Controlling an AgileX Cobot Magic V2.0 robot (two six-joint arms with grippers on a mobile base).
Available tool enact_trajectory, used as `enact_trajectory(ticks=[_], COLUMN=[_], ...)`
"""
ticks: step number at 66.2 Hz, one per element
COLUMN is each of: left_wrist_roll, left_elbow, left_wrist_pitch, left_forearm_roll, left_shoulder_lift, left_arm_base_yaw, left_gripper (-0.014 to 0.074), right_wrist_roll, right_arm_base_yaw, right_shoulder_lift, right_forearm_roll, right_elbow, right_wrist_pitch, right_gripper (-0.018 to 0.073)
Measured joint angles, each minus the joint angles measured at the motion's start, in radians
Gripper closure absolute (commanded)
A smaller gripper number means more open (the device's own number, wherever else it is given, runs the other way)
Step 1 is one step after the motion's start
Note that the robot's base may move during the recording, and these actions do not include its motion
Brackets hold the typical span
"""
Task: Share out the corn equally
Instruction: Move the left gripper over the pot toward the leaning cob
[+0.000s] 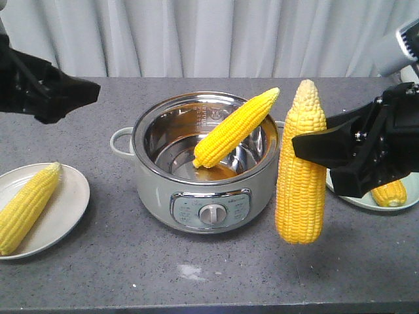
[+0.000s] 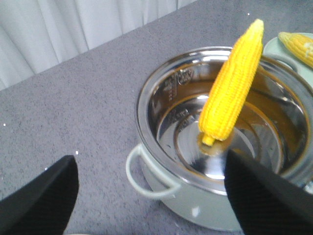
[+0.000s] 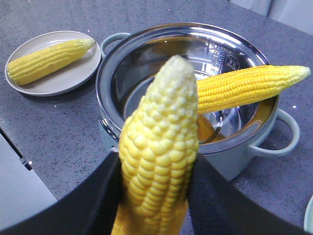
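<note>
My right gripper point(image 1: 306, 148) point(image 3: 156, 196) is shut on one corn cob point(image 1: 301, 190) point(image 3: 159, 142), holding it upright in the air just right of the pot's front. A second corn cob point(image 1: 236, 127) point(image 2: 230, 93) leans inside the steel pot point(image 1: 157, 196), its tip poking over the far right rim. Another corn cob point(image 1: 26, 206) lies on the left plate point(image 1: 69, 196). A further cob point(image 1: 391, 192) rests on the right plate point(image 1: 366, 204), mostly hidden behind my right arm. My left gripper point(image 1: 72, 98) point(image 2: 149, 196) hovers open and empty above the table, left of the pot.
The pot is an electric cooker with a front knob panel point(image 1: 211, 210) and side handles point(image 1: 121, 144). It stands mid-table on a grey counter point(image 1: 196, 275). A white curtain point(image 1: 209, 33) hangs behind the table.
</note>
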Motion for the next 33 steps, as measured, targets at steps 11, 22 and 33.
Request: enact_trajectory(ticks=[11, 22, 33], left_wrist_roll=[0.003, 0.013, 0.067], left_elbow=[-0.095, -0.16, -0.204], left_wrist_pitch=[0.001, 0.003, 0.016], left_forearm_roll=[0.0, 0.0, 0.0], left_shoulder_lift=[0.107, 0.191, 0.247], left_arm_base_yaw=[0.0, 0.0, 0.0], left_gripper=[0.0006, 0.0006, 0.0006], right_wrist_roll=[0.0, 0.0, 0.0], right_arm_base_yaw=[0.0, 0.0, 0.0], right_shoulder_lift=[0.0, 0.0, 0.0], right_forearm_roll=[0.0, 0.0, 0.0], right_elbow=[0.0, 0.0, 0.0], right_wrist_pitch=[0.001, 0.001, 0.001], right_gripper=[0.0356, 0.0356, 0.0356])
